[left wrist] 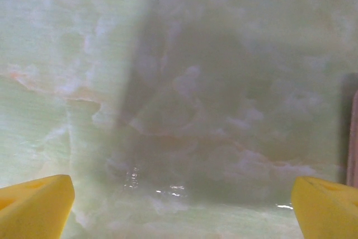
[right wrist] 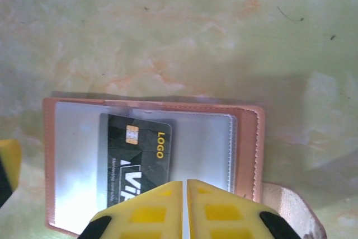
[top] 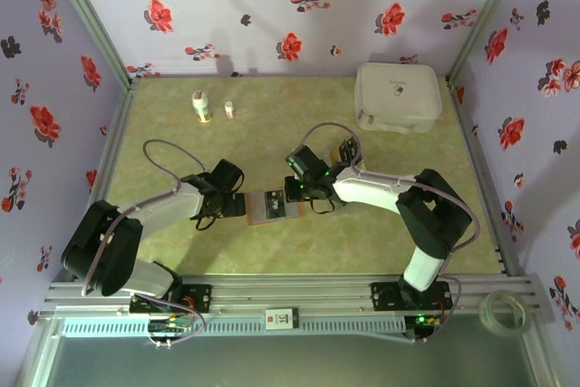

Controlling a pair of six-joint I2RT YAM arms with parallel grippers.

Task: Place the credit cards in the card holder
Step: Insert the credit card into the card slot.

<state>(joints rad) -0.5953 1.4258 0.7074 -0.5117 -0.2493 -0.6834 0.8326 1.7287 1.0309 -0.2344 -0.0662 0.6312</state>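
Starting nearest the arm bases, we record a tape roll (top: 507, 309) lying on the rail (top: 299, 301), well to the near right of the card holder (top: 272, 206). The card holder lies opened flat on the green marbled table (top: 381, 233), between the two arms.

The left gripper (left wrist: 182, 208) sits low over the table just beside the card holder's left edge. Its yellow fingertips (left wrist: 34, 205) are spread wide and grasp nothing.

The right gripper (right wrist: 184, 188) stands over the card holder's right side, fingers clenched together with only a hairline slit between them. They cover the near edge of a black credit card (right wrist: 134, 149); we cannot tell whether the card is pinched. That card, bearing a gold chip and the word LOGO, lies inside the holder's clear sleeve. A pale strap (right wrist: 288, 208) projects from the holder beside the right finger.

Beyond the card holder to the far left, two small bottles (top: 201, 106) stand upright. To the far right rests a white case (top: 399, 97), near the back wall.
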